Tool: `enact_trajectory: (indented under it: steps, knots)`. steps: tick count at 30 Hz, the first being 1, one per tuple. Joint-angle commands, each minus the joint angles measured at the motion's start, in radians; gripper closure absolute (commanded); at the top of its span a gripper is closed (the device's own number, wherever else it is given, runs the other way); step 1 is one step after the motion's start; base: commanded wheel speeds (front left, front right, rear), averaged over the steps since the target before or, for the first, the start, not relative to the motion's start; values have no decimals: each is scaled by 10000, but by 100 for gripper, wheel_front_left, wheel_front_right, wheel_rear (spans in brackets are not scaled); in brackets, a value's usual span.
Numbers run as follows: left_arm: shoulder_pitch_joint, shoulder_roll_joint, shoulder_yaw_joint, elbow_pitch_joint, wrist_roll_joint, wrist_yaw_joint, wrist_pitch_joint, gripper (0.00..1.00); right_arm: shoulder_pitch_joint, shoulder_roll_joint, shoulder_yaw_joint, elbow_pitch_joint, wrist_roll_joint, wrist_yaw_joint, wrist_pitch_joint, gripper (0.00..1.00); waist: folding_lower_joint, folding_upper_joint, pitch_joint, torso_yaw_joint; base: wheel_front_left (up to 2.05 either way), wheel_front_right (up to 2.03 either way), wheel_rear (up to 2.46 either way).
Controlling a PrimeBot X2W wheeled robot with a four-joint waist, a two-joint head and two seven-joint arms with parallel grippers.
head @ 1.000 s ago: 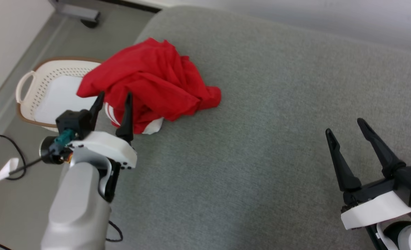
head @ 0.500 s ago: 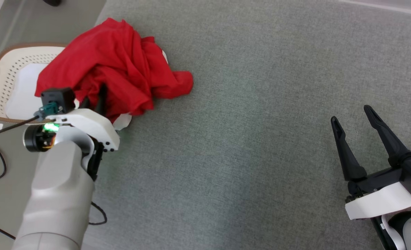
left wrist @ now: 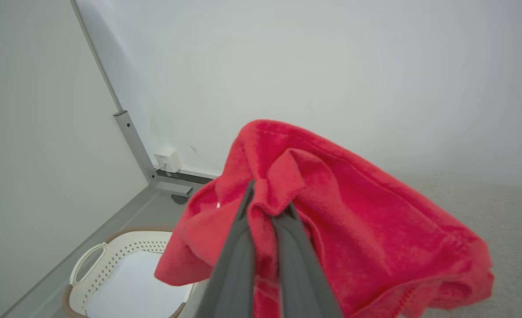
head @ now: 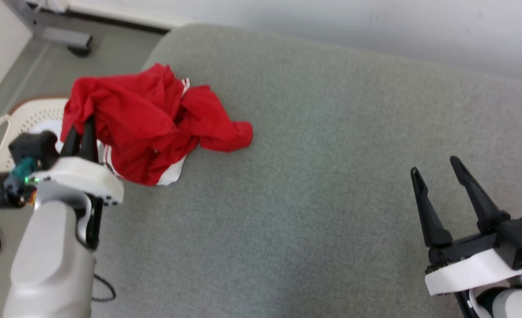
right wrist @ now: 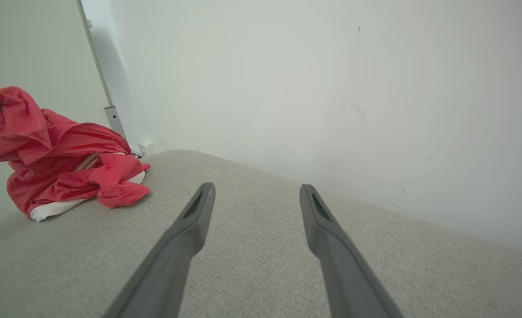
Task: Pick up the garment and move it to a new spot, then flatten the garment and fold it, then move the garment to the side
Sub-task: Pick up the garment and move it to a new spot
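So the red garment (head: 146,128) is a crumpled heap near the far left corner of the grey cushioned surface (head: 313,176). In the head view its left part overlaps the white laundry basket (head: 0,128) down on the floor. White trim and a couple of white stripes peek out at the near edge of the pile.

The left tool (head: 80,132) is clamped tight on a fold at the left side of the heap. In the left wrist view the red cloth is bunched between its 2 dark fingers (left wrist: 238,260) and drapes off to the right. The right tool (head: 435,164) is spread wide with nothing in it, well apart from the garment, over bare cushion.

Handling-wise, my guess is it's light, totally floppy, thin fabric, not slippery and nothing fragile. It'll sag and trail from whatever point you lift, so 1 pinch just drags a bundle. This grip looks like several layers at once, which is fine for relocating it. For flattening I'd go for a real edge or corner, like that white hem, with 1 tool on each side.
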Motion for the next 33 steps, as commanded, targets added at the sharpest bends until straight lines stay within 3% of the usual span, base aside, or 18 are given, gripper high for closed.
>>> enact_trajectory:
  steps: [1,7,16,20,25,33]
  knots:
    - [372,49,73,-232,-36,67,-20,100,158,39,-19,59,52,-17,-84,0,0,0,-568,-66,0,0,0]
    - [2174,-105,40,-2096,-62,277,102,100,811,375,-36,424,201,-19,-274,0,0,0,-1689,-343,0,0,0]
    - [3758,-635,-430,-4528,-135,343,704,100,1047,564,74,492,175,-19,-328,0,0,0,-1990,-1301,0,0,0]
    - [4053,-986,-1323,-5330,-21,11,1064,100,996,599,94,521,185,-19,-361,0,0,0,-1944,-2083,0,0,0]
    - [3575,-1317,-2674,-5321,-112,-375,1361,100,921,666,-1,570,203,-19,-449,0,0,0,-1734,-3153,0,0,0]
    - [2416,-1473,-5118,-4760,-866,-477,1233,100,807,765,-210,817,328,-18,-768,0,0,0,-1095,-4720,0,0,0]
